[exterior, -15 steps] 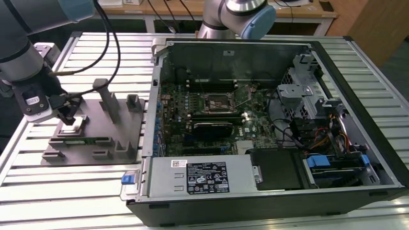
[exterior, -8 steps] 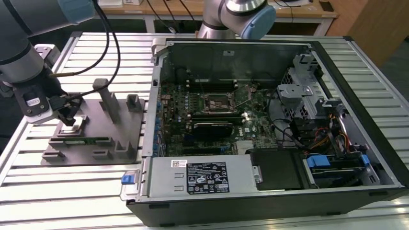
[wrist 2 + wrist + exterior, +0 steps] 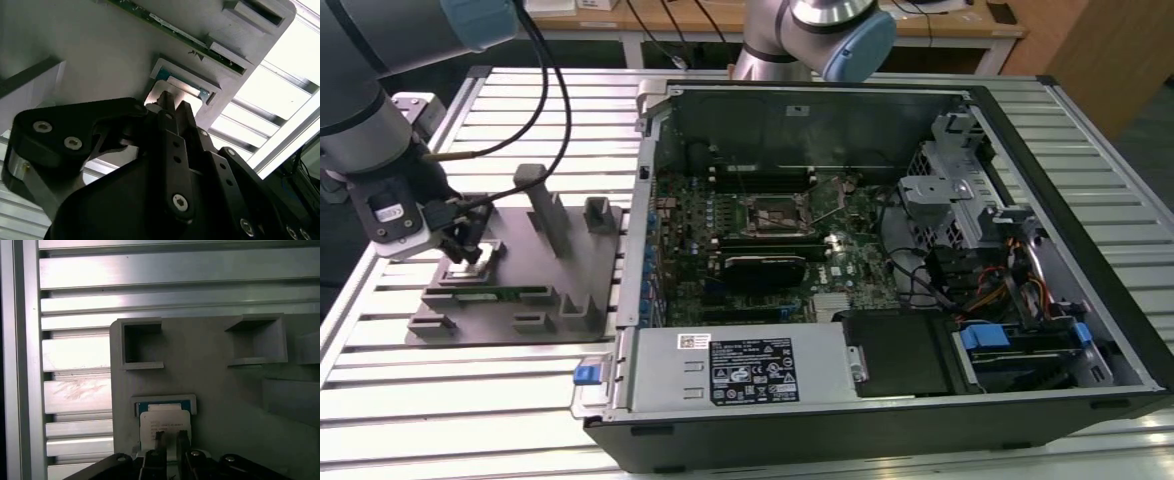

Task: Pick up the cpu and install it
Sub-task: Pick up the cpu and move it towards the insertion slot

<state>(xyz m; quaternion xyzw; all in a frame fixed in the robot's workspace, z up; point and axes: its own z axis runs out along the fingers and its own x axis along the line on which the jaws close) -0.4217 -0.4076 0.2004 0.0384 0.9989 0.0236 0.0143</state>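
Observation:
The cpu is a small flat square with a pale silver lid. It lies in a framed nest on the grey fixture plate, at the exterior view's left. My gripper hangs right over it, its two thin black fingers close together with the tips at the lid. In the second wrist view the gripper meets the near edge of the cpu. In the exterior view the gripper stands low over the plate's left part. The motherboard's square socket lies inside the open computer case.
The fixture plate carries upright posts and empty pockets, and a narrow green circuit strip lies in one slot. The slatted metal table runs beneath everything. A second arm's base stands behind the case.

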